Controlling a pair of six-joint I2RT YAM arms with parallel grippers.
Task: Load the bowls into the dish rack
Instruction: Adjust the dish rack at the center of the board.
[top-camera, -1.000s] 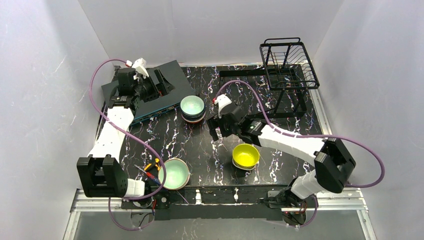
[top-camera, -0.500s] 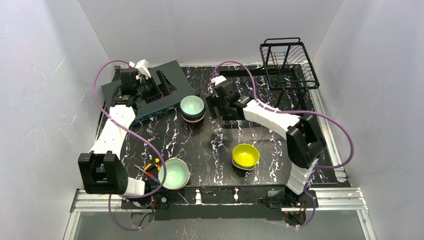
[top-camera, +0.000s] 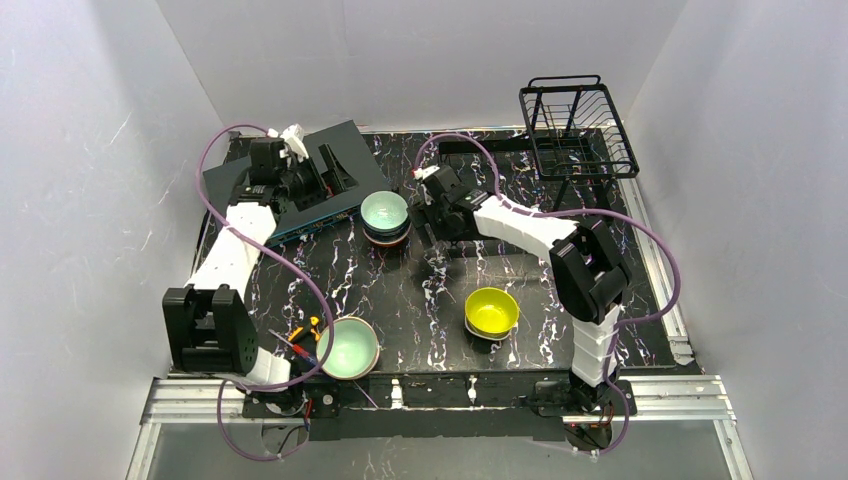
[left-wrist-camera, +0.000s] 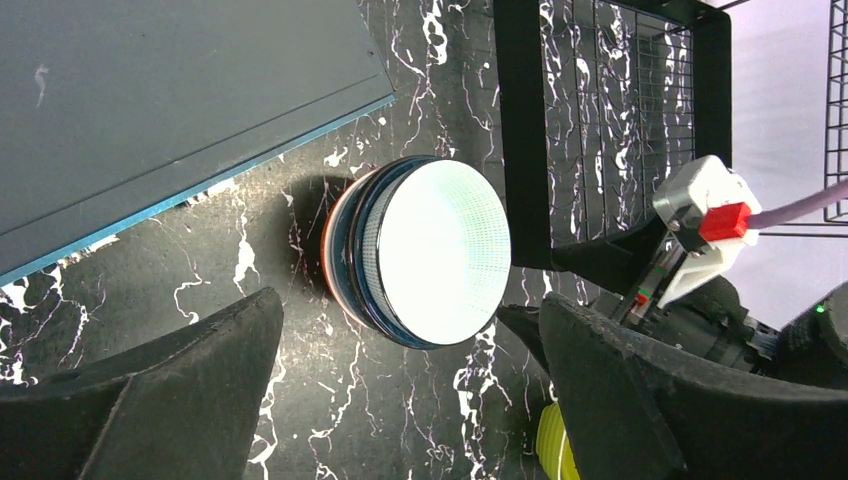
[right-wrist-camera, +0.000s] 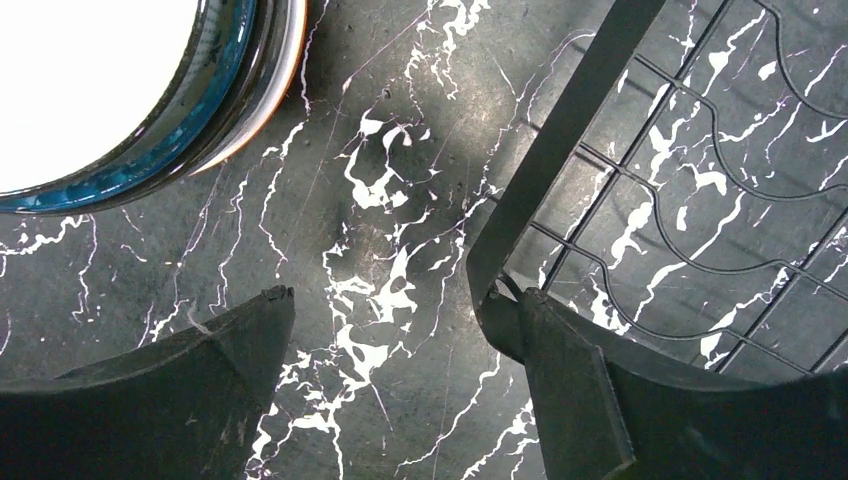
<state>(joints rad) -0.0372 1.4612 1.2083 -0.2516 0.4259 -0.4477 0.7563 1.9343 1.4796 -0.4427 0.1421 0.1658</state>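
A black, white-veined worktop (top-camera: 420, 290) lies between white walls. At the far left the left gripper (top-camera: 330, 168) hangs over a dark grey box (top-camera: 352, 150) with its jaws wide and nothing between them, facing a stack of bowls (top-camera: 385, 218) topped by a mint-green one, while a second mint-green bowl (top-camera: 348, 347) sits at the near edge. Just right of the stack the right gripper (top-camera: 432, 228) is low over the worktop, jaws wide and holding nothing; a yellow bowl (top-camera: 491, 311) sits nearer the front, and the dish rack (top-camera: 575, 125) stands in the far right corner.
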